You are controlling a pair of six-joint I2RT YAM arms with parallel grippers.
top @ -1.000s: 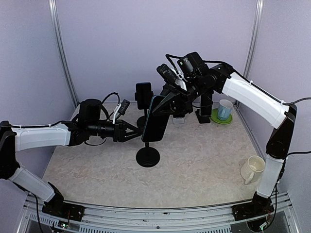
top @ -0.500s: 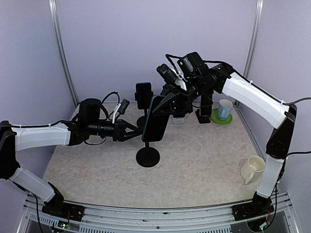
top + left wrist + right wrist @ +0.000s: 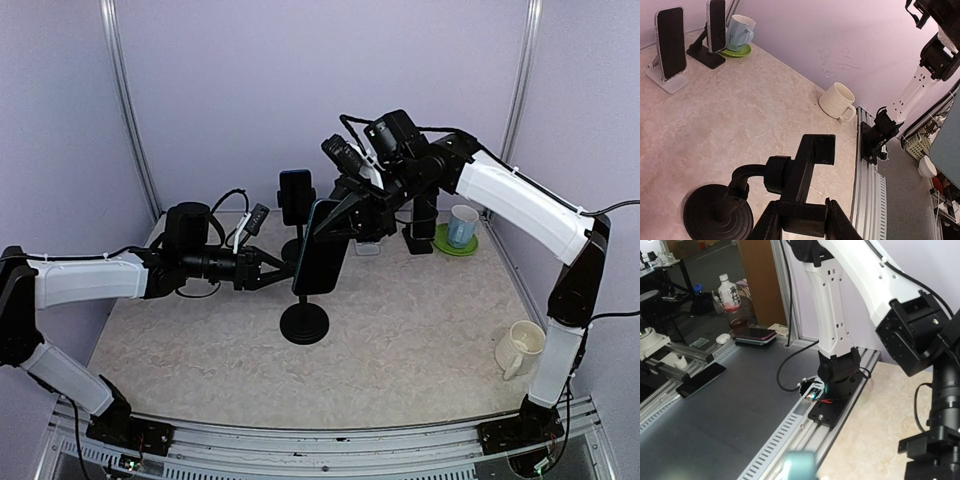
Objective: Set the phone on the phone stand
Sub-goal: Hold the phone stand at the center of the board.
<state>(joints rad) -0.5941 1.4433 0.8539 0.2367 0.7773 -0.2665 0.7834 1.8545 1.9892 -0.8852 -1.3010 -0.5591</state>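
Table (image 3: 420,330): a pale marbled top carrying everything below.

Right arm (image 3: 510,195): reaches from the right edge up and over to the table's middle. Left arm (image 3: 90,280): stretches low and level from the left toward the same spot.

Phone (image 3: 320,260): held in the air over mid-table, tilted, with its top end in the right gripper (image 3: 338,222). In the top view it hangs above the stand's round foot and hides the cradle. In the left wrist view its edge shows at the far right, apart from the cradle.

Stand (image 3: 304,322): a black disc foot, a bent neck and a clamp cradle, upright at mid-table.

Second phone (image 3: 296,197): upright on a holder of its own behind the stand. Two more phones sit on small holders at the back right.

Cream mug (image 3: 522,347): upright near the right edge, and only its pale inner wall shows. Blue mug (image 3: 461,226): upright on a green saucer (image 3: 455,245) at the back right; whether it holds anything cannot be told.

Left gripper (image 3: 283,276): its fingers (image 3: 769,220) lie against both sides of the cradle's lower end, with no gap visible.

Right gripper fingers: pressed onto the phone's top end.
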